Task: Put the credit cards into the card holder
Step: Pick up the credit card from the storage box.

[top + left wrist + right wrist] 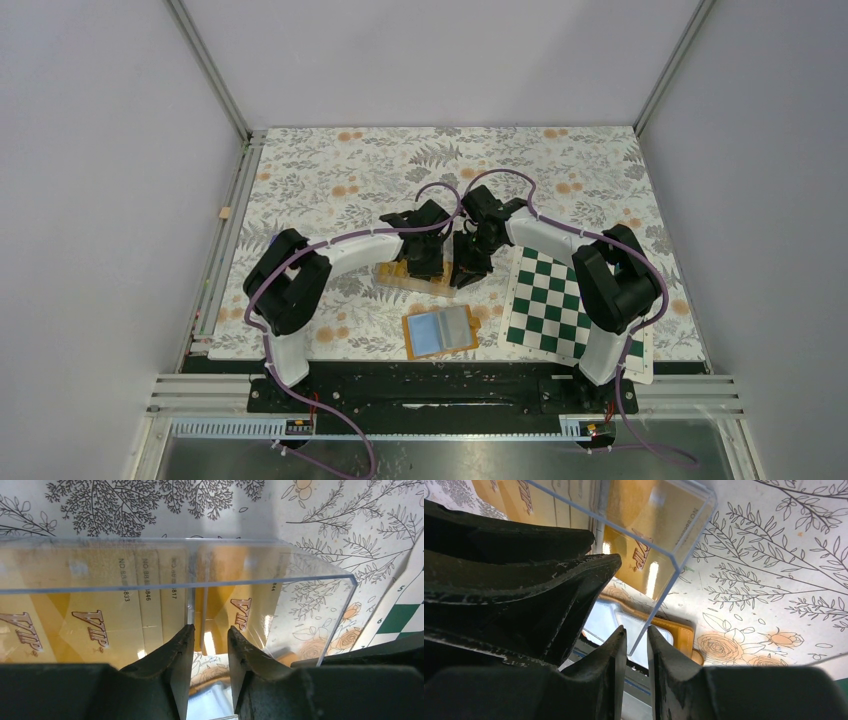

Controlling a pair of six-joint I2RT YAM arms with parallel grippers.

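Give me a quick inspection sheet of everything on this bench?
Surface: floral tablecloth.
Job's things: credit cards inside clear plastic box; card holder lies open near the bases.
Clutter: chequered board on the right.
Grippers: left gripper astride a card edge, grip unclear; right gripper pinches the box wall.
Cables: purple cables along both arms.
Surroundings: white walls, metal frame.

The bench [330, 170] is covered with a pale cloth [580, 170] printed with grey ferns and orange flowers, lit evenly from above. Plain white walls [100, 150] enclose it on three sides, joined by slim aluminium posts [208, 66]. Along the near edge run aluminium rails [200, 392] and a black base plate [450, 385].
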